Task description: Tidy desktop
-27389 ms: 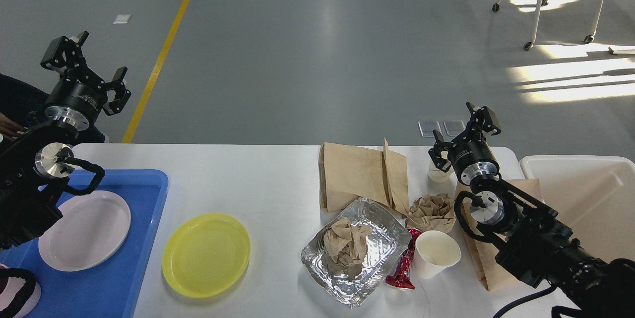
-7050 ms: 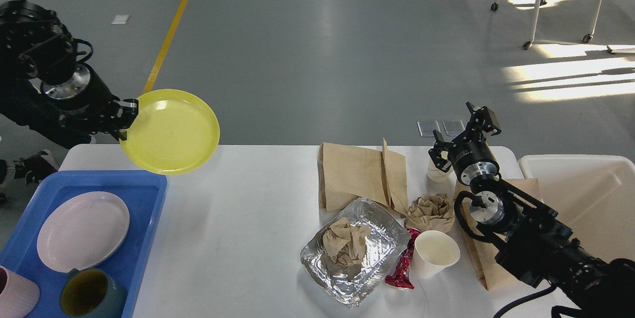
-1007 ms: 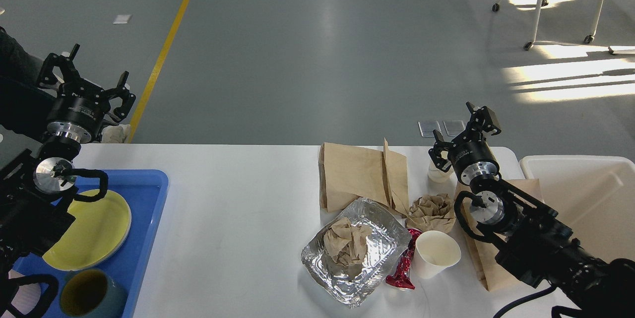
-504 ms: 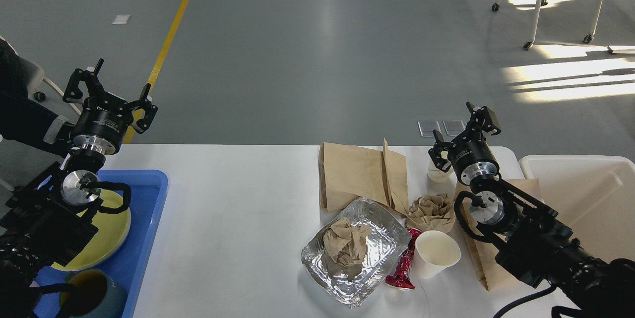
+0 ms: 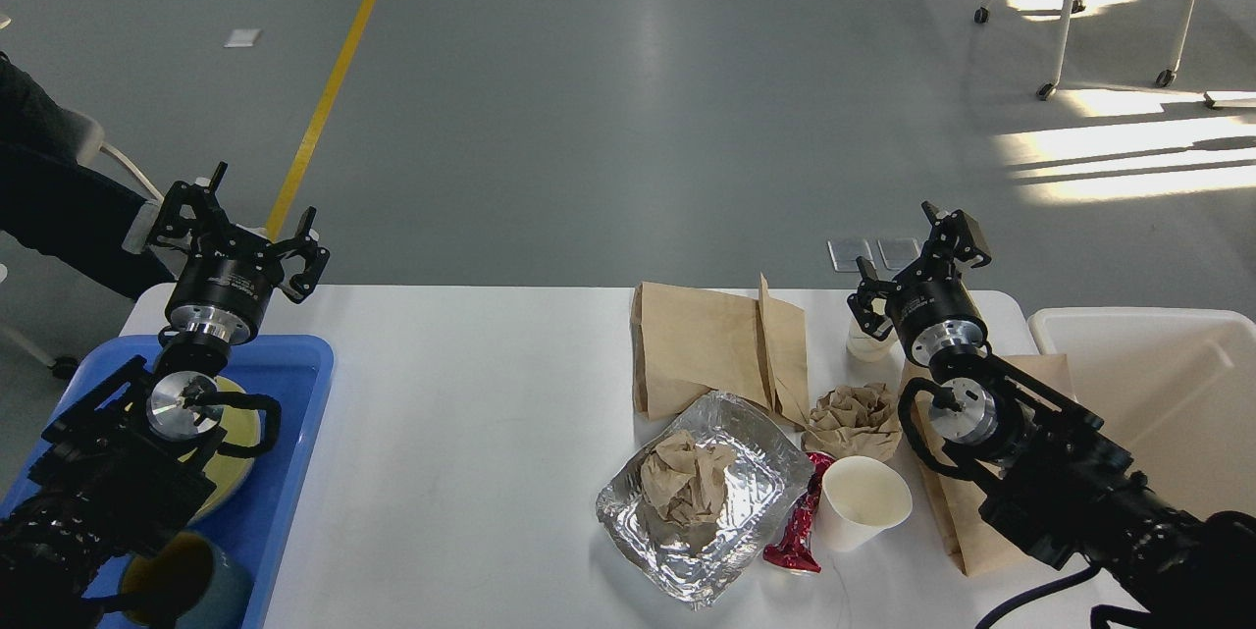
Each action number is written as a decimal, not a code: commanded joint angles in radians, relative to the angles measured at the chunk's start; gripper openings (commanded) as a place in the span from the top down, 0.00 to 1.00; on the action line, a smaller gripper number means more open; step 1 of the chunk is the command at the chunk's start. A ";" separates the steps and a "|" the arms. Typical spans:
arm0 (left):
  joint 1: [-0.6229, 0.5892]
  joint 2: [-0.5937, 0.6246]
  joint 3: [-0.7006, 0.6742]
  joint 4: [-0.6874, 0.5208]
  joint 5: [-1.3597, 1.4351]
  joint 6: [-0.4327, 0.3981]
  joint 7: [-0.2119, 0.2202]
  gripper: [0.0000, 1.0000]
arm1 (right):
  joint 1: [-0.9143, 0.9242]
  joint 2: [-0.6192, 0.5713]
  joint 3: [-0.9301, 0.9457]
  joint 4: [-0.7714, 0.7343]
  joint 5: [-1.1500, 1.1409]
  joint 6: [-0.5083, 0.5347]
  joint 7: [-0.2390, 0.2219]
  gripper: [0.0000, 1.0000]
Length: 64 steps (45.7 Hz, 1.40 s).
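Grey flooring with a yellow line is stretching behind the wide white surface (image 5: 491, 472), the desktop, which is filling the lower view. Sitting on its left is a blue tray (image 5: 294, 433); a cream bin (image 5: 1138, 325) is standing at the right. Brown paper bags (image 5: 706, 344), a foil tray (image 5: 746, 521) and a paper cup (image 5: 863, 501) are lying right of centre. Both the left pincer (image 5: 240, 232) and right pincer (image 5: 917, 251) are hanging spread apart, gripping nothing.

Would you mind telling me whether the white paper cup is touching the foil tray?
Apart. In the head view, the red wrapper and a strip of white desktop lie between the white paper cup and the foil tray, so a gap shows plainly.
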 commanded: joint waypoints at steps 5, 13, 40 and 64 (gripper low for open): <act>0.035 -0.004 -0.008 -0.002 -0.006 -0.020 -0.006 0.03 | 0.000 0.000 0.000 0.000 0.000 0.000 0.000 0.00; 0.055 -0.006 -0.008 -0.002 -0.004 -0.036 -0.092 0.03 | 0.000 0.000 0.000 0.000 0.000 0.000 0.000 0.00; 0.056 -0.016 0.008 -0.002 -0.004 -0.038 -0.187 0.03 | 0.000 0.000 0.000 0.000 0.000 0.000 0.000 0.00; 0.056 -0.016 0.008 -0.002 -0.006 -0.038 -0.187 0.03 | 0.000 0.000 0.000 0.000 0.000 0.000 0.000 0.00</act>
